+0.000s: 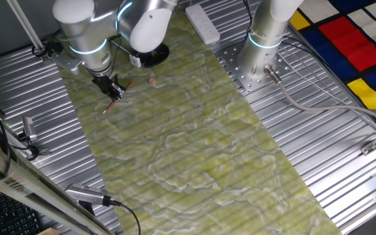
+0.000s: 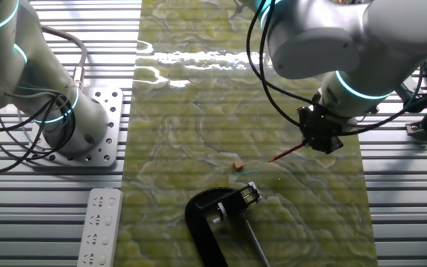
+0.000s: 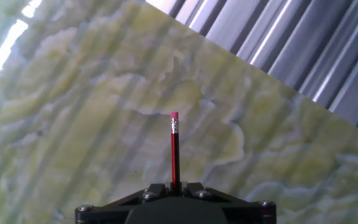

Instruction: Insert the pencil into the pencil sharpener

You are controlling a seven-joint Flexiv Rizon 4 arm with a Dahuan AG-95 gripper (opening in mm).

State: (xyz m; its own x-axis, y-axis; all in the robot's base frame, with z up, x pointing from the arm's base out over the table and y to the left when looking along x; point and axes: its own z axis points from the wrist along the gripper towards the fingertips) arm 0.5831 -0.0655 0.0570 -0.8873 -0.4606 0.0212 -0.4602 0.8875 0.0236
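One arm only: gripper jaws closed on the pencil, held above the mat, long axis slanting out from the fingers. Pencil sharpener sits well apart on the mat, toward the pencil's free end in the other fixed view.

2 opposite overhead cams, wrist cam close-up

This is a robotics lab. A ribbed metal table carries a green marbled mat, one bolted arm base, loose cables and a power strip near its edge.
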